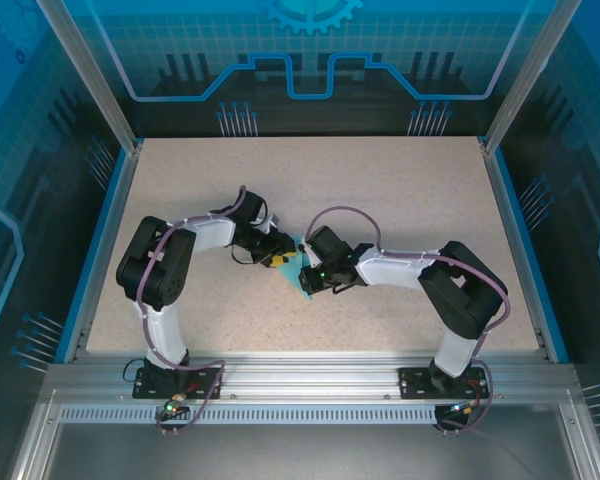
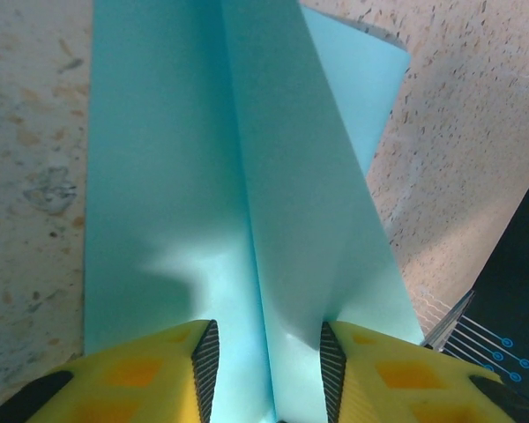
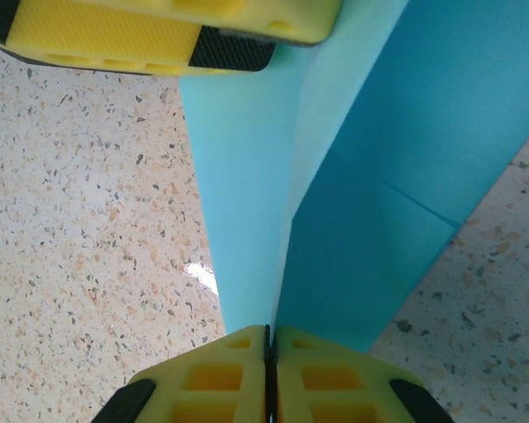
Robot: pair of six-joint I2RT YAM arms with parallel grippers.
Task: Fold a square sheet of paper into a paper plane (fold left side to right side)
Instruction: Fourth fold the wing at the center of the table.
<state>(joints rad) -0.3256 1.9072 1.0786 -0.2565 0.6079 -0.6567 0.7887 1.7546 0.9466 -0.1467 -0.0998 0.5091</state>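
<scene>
My right gripper pinches a raised fold of the blue paper stretching ahead of it. My left gripper stands spread, the paper's crease between its fingers.

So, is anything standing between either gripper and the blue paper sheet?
Nothing visible does. The right gripper is shut on a raised fold of the square sheet of paper, and the left gripper sits open astride its ridge.

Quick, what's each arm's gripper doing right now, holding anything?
Left gripper: jaws open, straddling the raised crease of the blue paper.
Right gripper: jaws shut, pinching that paper.
</scene>
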